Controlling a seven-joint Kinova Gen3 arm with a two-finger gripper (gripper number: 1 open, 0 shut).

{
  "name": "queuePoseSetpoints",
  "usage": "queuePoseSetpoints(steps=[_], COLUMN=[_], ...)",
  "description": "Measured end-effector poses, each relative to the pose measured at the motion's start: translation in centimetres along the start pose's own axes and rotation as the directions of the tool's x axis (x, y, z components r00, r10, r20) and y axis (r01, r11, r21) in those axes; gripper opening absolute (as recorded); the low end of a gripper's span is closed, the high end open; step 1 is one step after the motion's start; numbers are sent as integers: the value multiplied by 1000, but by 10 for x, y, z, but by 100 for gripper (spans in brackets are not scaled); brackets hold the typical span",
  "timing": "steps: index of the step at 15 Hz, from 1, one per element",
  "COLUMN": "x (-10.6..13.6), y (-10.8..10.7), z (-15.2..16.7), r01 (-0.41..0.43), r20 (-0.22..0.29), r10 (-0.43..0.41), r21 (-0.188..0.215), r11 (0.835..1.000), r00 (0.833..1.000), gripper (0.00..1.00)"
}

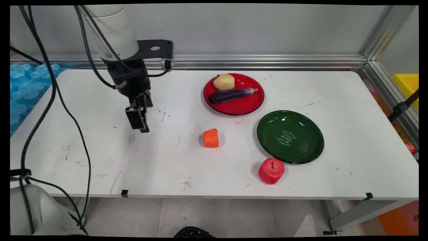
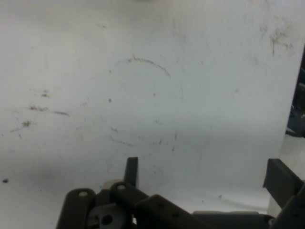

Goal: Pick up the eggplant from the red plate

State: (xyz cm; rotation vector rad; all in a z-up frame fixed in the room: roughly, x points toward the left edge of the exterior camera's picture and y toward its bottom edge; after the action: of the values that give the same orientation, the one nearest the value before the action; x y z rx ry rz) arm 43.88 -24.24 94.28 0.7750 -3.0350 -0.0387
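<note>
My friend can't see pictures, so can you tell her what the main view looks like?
A black gripper, open and holding nothing, hangs over the left of a white table. To its right lie an orange carrot piece, a red apple, an empty green plate, and a red plate holding a potato and an eggplant.

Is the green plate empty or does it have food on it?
Empty. The green plate shows only bare surface with white lettering; the apple sits on the table beside it.

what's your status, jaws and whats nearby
Gripper empty, jaws open over bare table. Nearest: orange piece, off to its side. Nothing between.
</note>
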Motion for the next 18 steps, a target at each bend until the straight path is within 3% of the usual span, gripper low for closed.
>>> queuePoseSetpoints(steps=[6,18], x=[29,121], y=[-17,-79], z=[7,28], r01=[13,26], r20=[-66,-234], r10=[-9,20], r21=[55,194], r11=[998,981], r00=[998,972], gripper=[100,100])
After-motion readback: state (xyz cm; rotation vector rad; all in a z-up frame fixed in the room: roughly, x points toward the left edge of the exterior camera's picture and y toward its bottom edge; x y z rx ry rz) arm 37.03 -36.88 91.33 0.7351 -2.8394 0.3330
